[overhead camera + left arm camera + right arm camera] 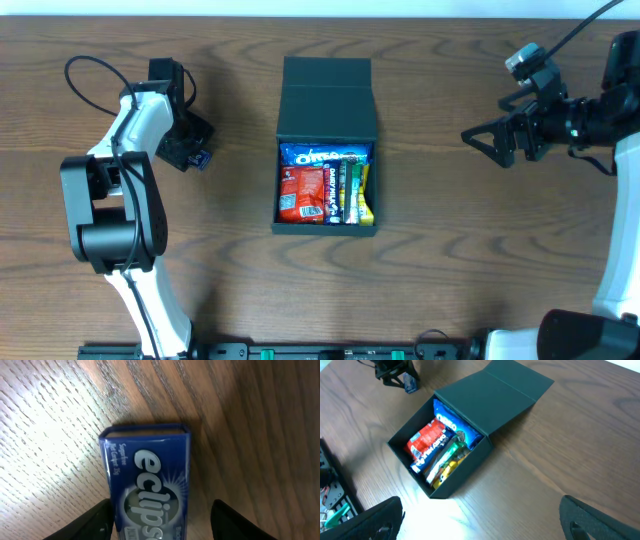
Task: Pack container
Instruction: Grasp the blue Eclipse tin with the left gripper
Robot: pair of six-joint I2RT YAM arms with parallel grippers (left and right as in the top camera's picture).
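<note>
The container (325, 228) is a dark teal box at the table's middle, its flap lid (327, 95) folded back and open. It holds a blue Oreo pack (322, 156), a red packet (302, 193) and dark, green and yellow bars (352, 192). My left gripper (190, 145) is open, low over the table to the left of the box. Its fingers straddle a blue Eclipse gum pack (147, 475) lying on the wood; the left finger is at its edge, the right finger apart (160, 522). My right gripper (478, 137) is open and empty, to the right of the box (482, 520).
The right wrist view shows the container (465, 472) from the side, with the left gripper (395, 372) and gum pack (410, 383) beyond it. A black rail (300, 351) runs along the table's front edge. Bare wood lies on both sides of the box.
</note>
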